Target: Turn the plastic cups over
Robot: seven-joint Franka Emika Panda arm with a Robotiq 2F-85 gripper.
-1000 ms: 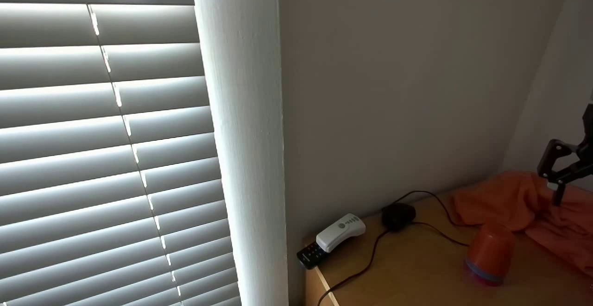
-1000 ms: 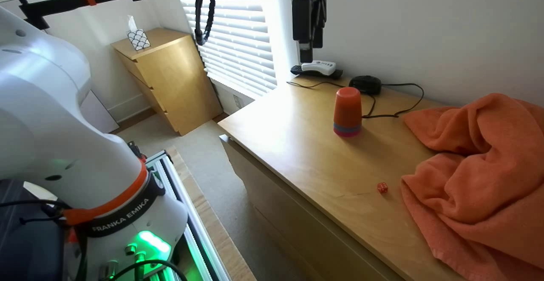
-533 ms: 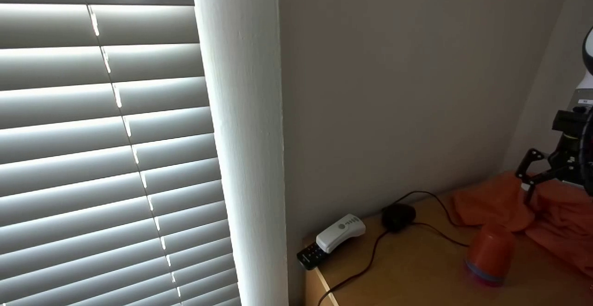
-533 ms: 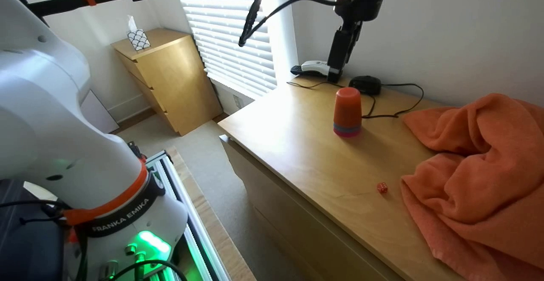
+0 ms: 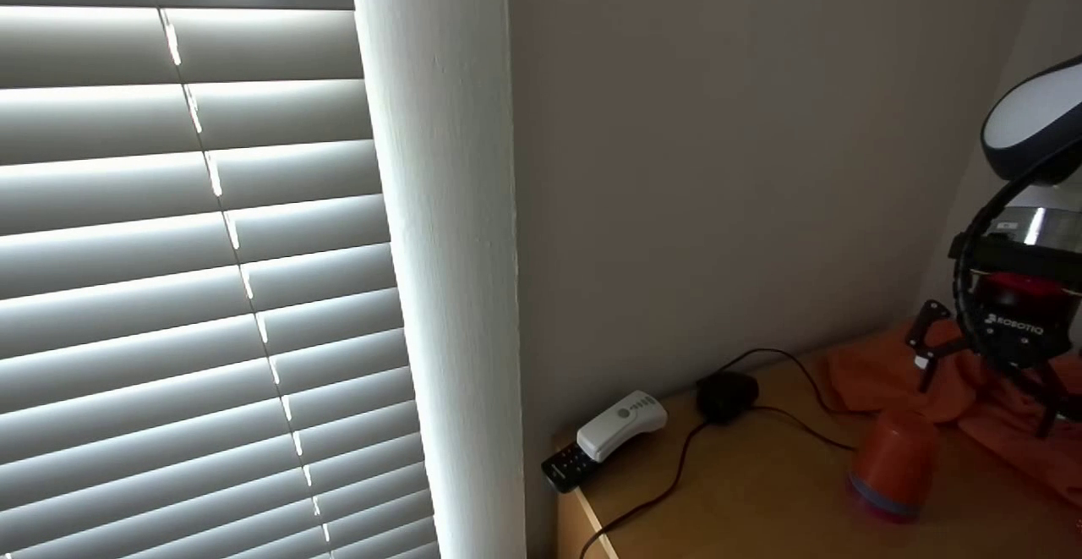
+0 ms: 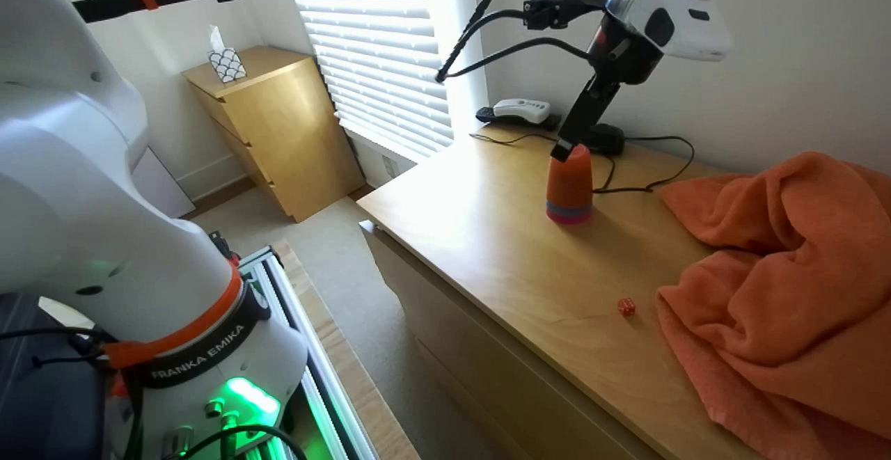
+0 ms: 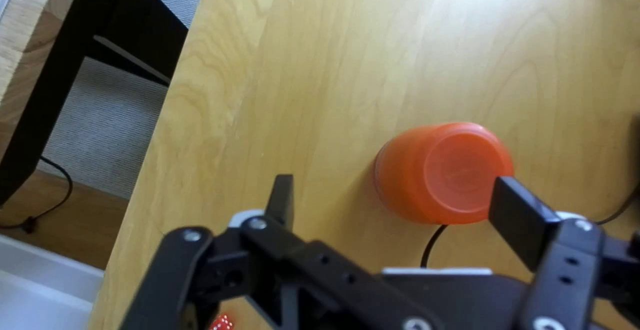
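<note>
A stack of nested plastic cups (image 6: 569, 185) stands upside down on the wooden dresser top. The outer cup is orange, with a blue band and a pink rim showing below it. The stack also shows in an exterior view (image 5: 896, 464) and in the wrist view (image 7: 440, 172), base facing up. My gripper (image 7: 392, 186) is open and empty, its fingers wide apart. In the wrist view the right finger overlaps the edge of the orange base, and the left finger is well to its left. In both exterior views the gripper (image 5: 986, 408) (image 6: 562, 152) is above the dresser near the cups, tilted.
An orange cloth (image 6: 800, 286) lies bunched on the dresser. A red die (image 6: 626, 307) lies nearer the front edge. A black device (image 5: 727, 397) with a cable lies by the wall, next to a white remote (image 5: 622, 425) on a black remote (image 5: 570, 466).
The arm has come down and moved closer to the cups, and the gripper has become tilted. The gripper stays open. The cups, cloth and die have not moved.
</note>
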